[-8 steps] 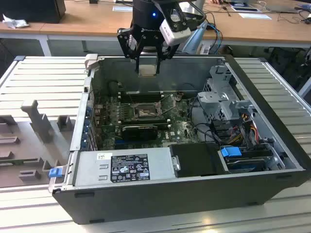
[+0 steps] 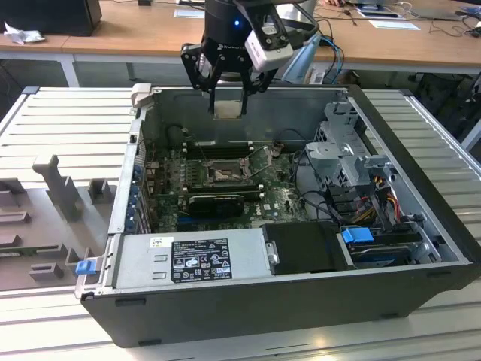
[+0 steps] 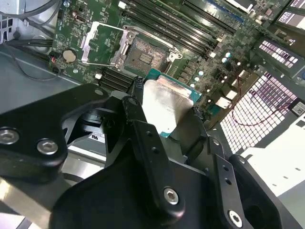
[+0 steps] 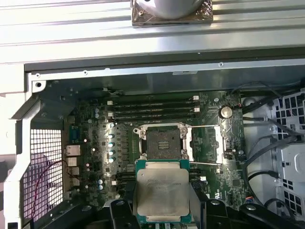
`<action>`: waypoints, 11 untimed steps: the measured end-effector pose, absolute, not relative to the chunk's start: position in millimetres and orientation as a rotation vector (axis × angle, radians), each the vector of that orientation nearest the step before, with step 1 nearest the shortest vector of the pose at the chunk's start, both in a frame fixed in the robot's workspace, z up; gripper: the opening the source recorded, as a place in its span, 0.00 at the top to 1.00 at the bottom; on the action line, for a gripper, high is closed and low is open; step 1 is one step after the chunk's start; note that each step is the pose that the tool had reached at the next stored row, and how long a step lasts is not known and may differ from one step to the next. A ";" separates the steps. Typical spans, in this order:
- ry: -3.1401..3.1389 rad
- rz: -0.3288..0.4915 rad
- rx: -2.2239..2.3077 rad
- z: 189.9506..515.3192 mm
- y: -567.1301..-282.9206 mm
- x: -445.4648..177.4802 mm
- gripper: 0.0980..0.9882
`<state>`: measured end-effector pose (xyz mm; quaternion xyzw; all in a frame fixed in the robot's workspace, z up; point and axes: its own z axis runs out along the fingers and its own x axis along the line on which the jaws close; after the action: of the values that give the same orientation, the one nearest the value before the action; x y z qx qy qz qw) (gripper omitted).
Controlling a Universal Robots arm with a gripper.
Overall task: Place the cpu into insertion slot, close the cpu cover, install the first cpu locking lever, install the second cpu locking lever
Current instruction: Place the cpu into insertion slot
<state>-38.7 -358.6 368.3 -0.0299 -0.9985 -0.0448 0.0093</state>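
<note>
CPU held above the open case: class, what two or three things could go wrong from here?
1. The gripper grips the cpu only by its edges, high over the board; a slip could drop it there.
2. The slot looks chip-sized; a tilted or offset descent might not seat the cpu.
3. The cover stands open beside the slot; the gripper could catch it going down.

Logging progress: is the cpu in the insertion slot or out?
Out. The gripper holds the cpu above the board; the insertion slot lies bare, cpu cover open.
</note>
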 end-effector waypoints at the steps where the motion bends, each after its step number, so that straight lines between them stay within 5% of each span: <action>1: -3.119 -0.140 -0.093 368.0 -358.6 -38.7 0.52; 11: -3.116 -0.141 -0.213 367.6 -358.6 -38.6 0.52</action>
<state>-38.6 -358.6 367.6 -0.0681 -0.9966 -0.0451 0.0076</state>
